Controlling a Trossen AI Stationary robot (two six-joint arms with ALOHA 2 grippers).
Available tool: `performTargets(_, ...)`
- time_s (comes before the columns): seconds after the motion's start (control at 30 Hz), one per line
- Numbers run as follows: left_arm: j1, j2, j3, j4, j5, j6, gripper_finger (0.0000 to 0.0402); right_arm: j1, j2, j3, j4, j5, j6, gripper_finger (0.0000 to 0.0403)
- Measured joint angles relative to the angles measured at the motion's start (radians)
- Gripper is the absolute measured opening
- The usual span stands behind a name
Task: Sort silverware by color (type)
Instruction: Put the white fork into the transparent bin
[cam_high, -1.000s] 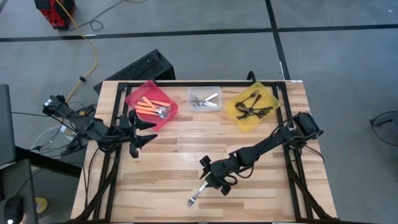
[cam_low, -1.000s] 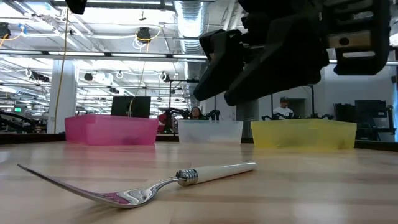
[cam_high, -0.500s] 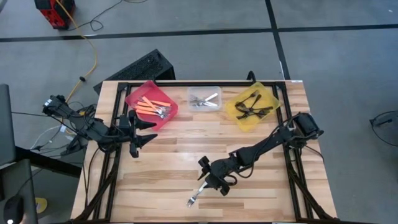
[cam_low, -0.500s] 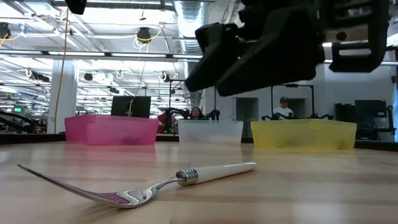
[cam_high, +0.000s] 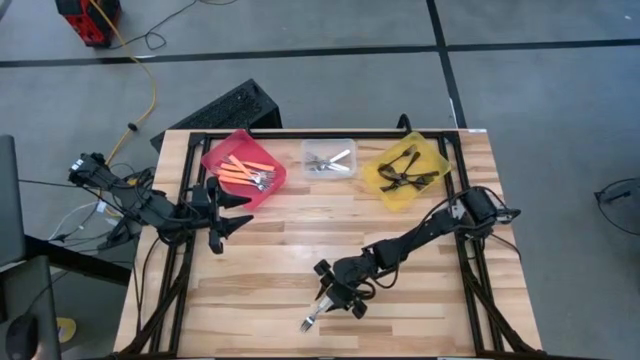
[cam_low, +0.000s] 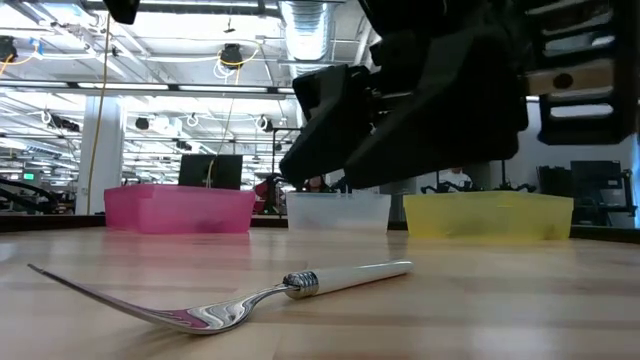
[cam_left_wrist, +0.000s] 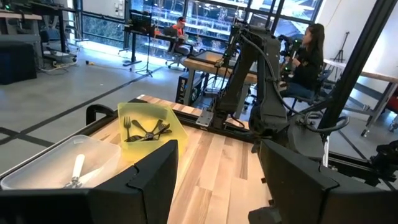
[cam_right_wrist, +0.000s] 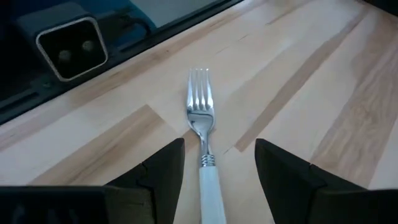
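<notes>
Right end effector (cam_high: 330, 297) lowered over white-handled fork (cam_high: 316, 313); no writing legible.

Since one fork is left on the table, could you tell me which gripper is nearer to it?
The right. The right gripper hangs directly over the white-handled fork, jaws open astride its handle. The left gripper waits far off by the red bin.

White-handled fork (cam_low: 250, 297) flat on table, others binned
</notes>
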Motion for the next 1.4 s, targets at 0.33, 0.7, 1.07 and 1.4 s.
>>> performTargets(0.33, 0.0, 0.0, 0.0, -0.007, -0.014, 0.0, 0.0212, -0.008, 0.042, -0.004, -0.042, -0.071, -0.055, 0.0221)
performTargets(0.7, 0.0, 0.018, 0.0, -0.032, -0.015, -0.007, 0.0212, -0.047, 0.121, 0.024, 0.018, -0.133, -0.004, 0.0221)
performTargets(1.07, 0.0, 0.019, 0.0, -0.03, -0.012, -0.012, 0.0212, -0.08, 0.13, 0.022, -0.018, -0.043, 0.027, 0.0157)
performTargets(1.4, 0.0, 0.019, 0.0, -0.032, -0.012, -0.012, 0.0212, -0.108, 0.127, 0.023, -0.074, -0.008, 0.086, 0.0076)
